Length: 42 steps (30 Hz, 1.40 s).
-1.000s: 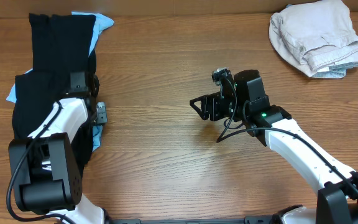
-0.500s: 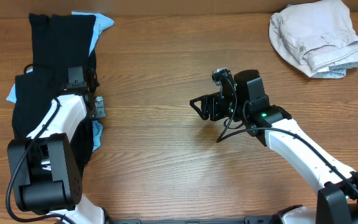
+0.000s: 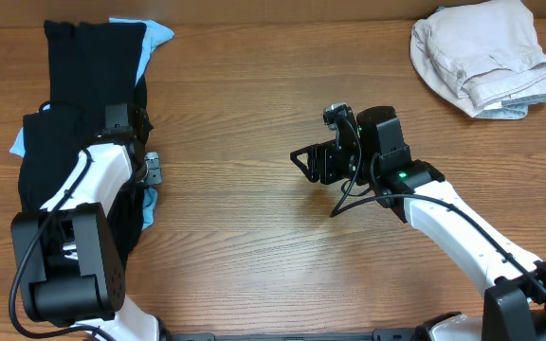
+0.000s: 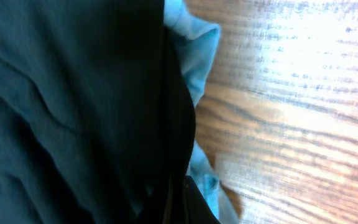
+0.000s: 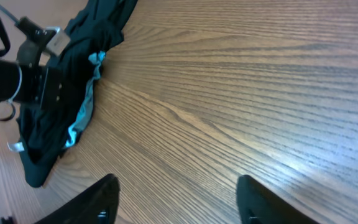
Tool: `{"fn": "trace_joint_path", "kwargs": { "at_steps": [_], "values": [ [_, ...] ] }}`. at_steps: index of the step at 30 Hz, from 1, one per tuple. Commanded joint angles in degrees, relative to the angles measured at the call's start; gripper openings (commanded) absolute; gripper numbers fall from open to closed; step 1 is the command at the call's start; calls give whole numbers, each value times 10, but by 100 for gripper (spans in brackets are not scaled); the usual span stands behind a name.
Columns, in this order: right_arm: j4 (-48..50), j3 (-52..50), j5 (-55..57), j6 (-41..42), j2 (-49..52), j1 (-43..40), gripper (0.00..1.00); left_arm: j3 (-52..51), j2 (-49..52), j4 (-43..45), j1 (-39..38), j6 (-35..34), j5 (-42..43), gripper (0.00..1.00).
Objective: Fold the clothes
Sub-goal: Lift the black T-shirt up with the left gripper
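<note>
**Chiefly a risk of pinching two layers at once**

The black shirt (image 3: 88, 66) lies at the counter's (image 3: 254, 246) left end, stretched along that edge, with a blue garment (image 4: 194, 56) under it that peeks out at several spots. The left gripper (image 4: 182, 202) is closed at the shirt's inner edge. In the wrist view a ridge of black cloth runs into its tips, so it seems to be gripping the shirt. That view is dark and very close, so how much cloth is caught is hard to tell.

Blue fabric sits just beside the tips, and that is the main hazard. If the pinch has taken the lower layer too, any lift or drag would carry both garments and spoil the fold. A shallow bite on the hem is the opposite danger, since thin cloth could slip free partway through a pull.

The right gripper (image 3: 303, 163) hangs open over the counter's middle, well apart from the shirt and holding nothing. With only one corner held, the shirt may bunch or twist instead of laying flat.

A beige pile (image 3: 482, 52) rests at the counter's far right corner, clear of both arms.
</note>
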Motion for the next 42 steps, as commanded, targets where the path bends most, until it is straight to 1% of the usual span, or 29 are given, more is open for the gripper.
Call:
{"fn": "trace_joint_path", "kwargs": {
  "at_steps": [1, 2, 3, 7, 8, 9, 13, 16, 20, 24, 25, 26, 31, 35, 40, 42],
  "values": [
    [5, 11, 15, -1, 1, -4, 57, 41, 4, -41, 5, -8, 19, 4],
    [11, 11, 15, 2, 0, -11, 52, 85, 0, -87, 5, -8, 34, 4],
    [13, 11, 15, 7, -2, -16, 50, 112, -2, -112, 5, -8, 42, 4],
    [10, 18, 12, 17, -21, -42, 47, 260, -6, -219, 4, -8, 82, 4],
    [7, 22, 12, 17, -30, -49, 47, 306, -6, -247, 2, -7, 97, 4],
    [-3, 28, 12, 17, -49, -61, 47, 393, -6, -292, -2, -7, 129, 4],
    [-36, 42, 12, 16, -101, -84, 47, 558, -6, -352, -22, -6, 186, 4],
    [-55, 46, 12, 17, -142, -94, 47, 662, -6, -372, -45, -5, 223, 4],
    [-76, 46, 12, 17, -189, -95, 48, 781, -6, -365, -87, -3, 265, 4],
    [-99, 46, 5, 16, -216, -95, 49, 864, -6, -327, -129, -7, 286, 4],
    [-106, 46, 2, 16, -219, -95, 52, 880, -6, -313, -141, -14, 286, 4],
    [-110, 46, -1, 14, -220, -95, 53, 893, -6, -297, -152, -20, 286, 4],
    [-137, 46, -9, 12, -222, -95, 57, 920, -6, -221, -204, -39, 286, 4],
    [-164, 46, -9, -15, -222, -95, 62, 920, -6, -158, -242, -43, 286, 4],
    [-199, 46, -9, -39, -222, -95, 66, 920, -6, -118, -267, -45, 283, 4],
    [-215, 46, -38, -66, -222, -94, 68, 920, -6, -117, -270, -45, 280, 4]
  ]
}}
